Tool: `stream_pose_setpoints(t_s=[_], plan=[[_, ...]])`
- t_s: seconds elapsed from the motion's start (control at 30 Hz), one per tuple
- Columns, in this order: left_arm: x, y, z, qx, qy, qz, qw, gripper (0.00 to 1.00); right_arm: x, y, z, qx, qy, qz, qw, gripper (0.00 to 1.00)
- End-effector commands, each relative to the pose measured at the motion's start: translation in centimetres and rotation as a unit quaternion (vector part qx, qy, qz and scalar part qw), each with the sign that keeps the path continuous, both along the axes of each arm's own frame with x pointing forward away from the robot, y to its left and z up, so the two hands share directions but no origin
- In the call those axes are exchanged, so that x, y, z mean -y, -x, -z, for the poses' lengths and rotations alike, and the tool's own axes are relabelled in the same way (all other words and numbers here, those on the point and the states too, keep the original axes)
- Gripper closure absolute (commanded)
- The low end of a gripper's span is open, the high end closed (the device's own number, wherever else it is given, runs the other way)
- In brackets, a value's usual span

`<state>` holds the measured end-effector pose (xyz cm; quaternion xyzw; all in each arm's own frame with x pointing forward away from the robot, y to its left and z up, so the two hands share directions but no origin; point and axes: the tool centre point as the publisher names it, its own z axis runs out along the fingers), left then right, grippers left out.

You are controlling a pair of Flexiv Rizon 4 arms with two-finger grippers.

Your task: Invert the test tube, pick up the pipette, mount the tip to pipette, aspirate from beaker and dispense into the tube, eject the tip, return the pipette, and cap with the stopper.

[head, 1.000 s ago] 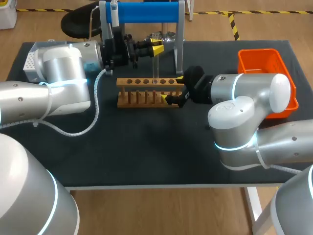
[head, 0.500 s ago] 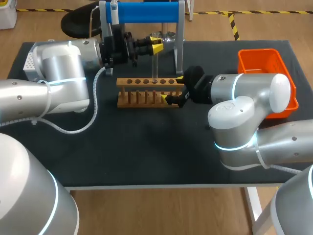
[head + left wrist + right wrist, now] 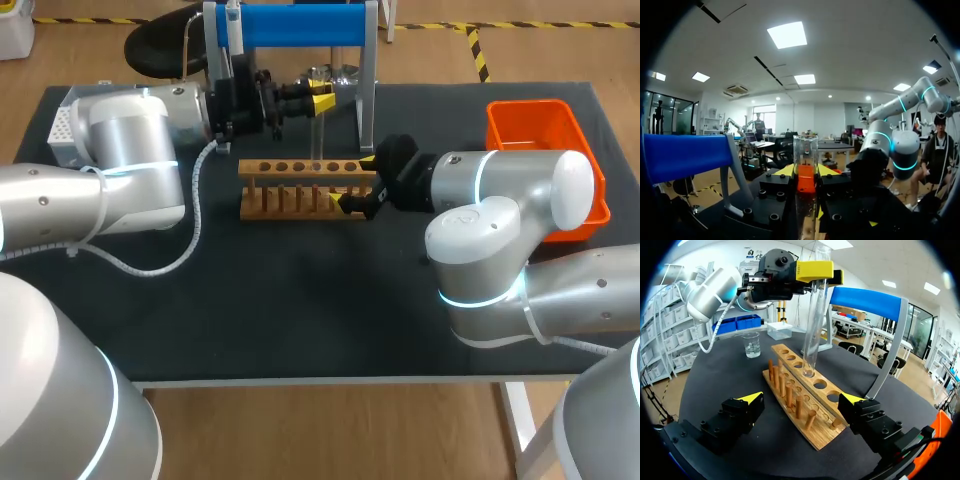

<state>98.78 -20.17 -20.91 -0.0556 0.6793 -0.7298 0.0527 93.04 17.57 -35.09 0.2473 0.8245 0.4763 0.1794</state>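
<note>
My left gripper (image 3: 320, 100) is shut on a clear test tube (image 3: 813, 315), held upright by its upper part. The tube's lower end sits at a hole of the wooden rack (image 3: 300, 188). In the left wrist view the tube (image 3: 805, 152) stands between the yellow fingertips (image 3: 785, 170). My right gripper (image 3: 801, 405) is open at the rack's right end, one finger on each side of the rack (image 3: 800, 400), touching nothing. A glass beaker (image 3: 752, 345) stands beyond the rack's far end. The pipette (image 3: 232, 28) hangs on the blue stand (image 3: 300, 25).
An orange bin (image 3: 545, 130) sits at the table's right edge behind my right arm. A white tip box (image 3: 58, 128) is at the far left, partly hidden by my left arm. A small clear box (image 3: 779, 330) stands near the beaker.
</note>
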Motion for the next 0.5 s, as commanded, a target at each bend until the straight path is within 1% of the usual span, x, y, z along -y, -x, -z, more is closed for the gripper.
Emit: stream_pose_setpoints(t_s=[0.03,0.5], plan=[[-0.04,-0.25,0.32,0.001,0.0,0.003,1.0,1.0,0.02,0.0,-0.06,-0.001,0.001,-0.001,1.0,0.0],[-0.23,-0.03,0.97,0.004,0.005,-0.001,1.0,1.0,0.02,0.0,-0.06,-0.001,0.001,-0.001,1.0,0.0]])
